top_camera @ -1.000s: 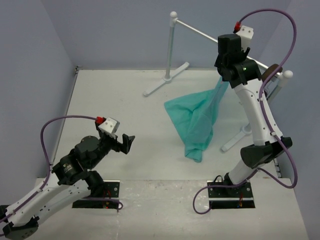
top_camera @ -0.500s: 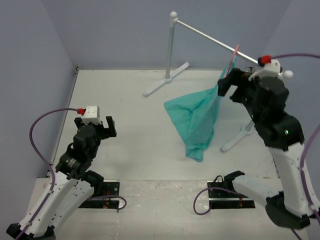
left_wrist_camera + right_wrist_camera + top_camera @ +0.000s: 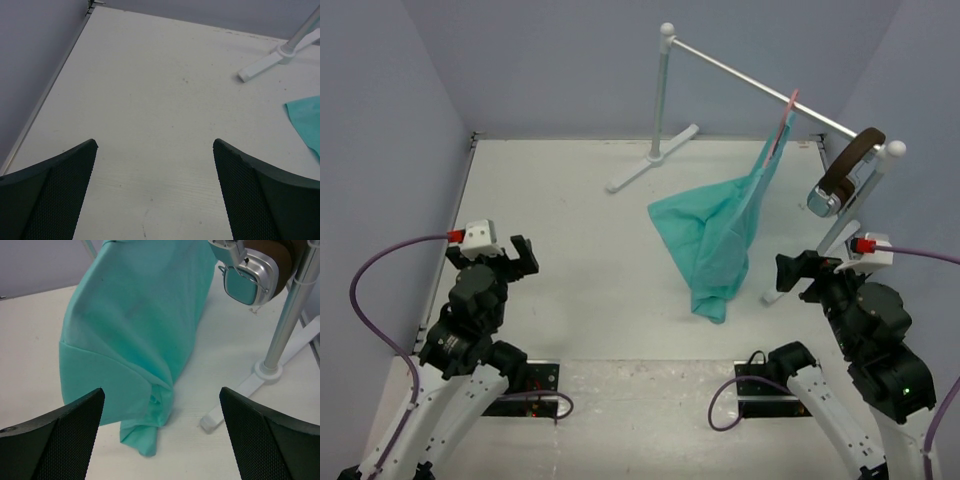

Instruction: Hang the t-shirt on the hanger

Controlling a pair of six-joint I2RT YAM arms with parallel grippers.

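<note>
1. Although the t-shirt (image 3: 715, 235) hangs from the hanger (image 3: 788, 108), which is hooked over the rail stand (image 3: 740, 72), its lower end lies crumpled on the bench (image 3: 570, 200). I cannot tell whether both shoulders sit on the frame, because the cloth hides it.
2. My left tool (image 3: 155, 144) is spread wide with nothing between its fingers. It hovers over bare bench, well apart from the cloth, and only a corner of teal shows at the edge of its view.
3. My right tool (image 3: 161, 390) is just as wide and just as empty. It faces the hanging cloth, with the stand's foot just beside it.
4. The main risk, as I judge it, is a lopsided hang. The cloth falls toward the left of the hanger, so a tug on that side could slide it off the thin pink arm.
5. The hook looks lightly seated (a thin hook on a smooth rail). If I pull the hem toward me, the hanger may swing or skate along the bar toward the headphones (image 3: 845, 170).
6. If I reach in from the right, my tool could clip the stand's foot or upright and shake the whole rail.
7. Closing on the bunched hem could catch several layers at once and drag the garment down.
</note>
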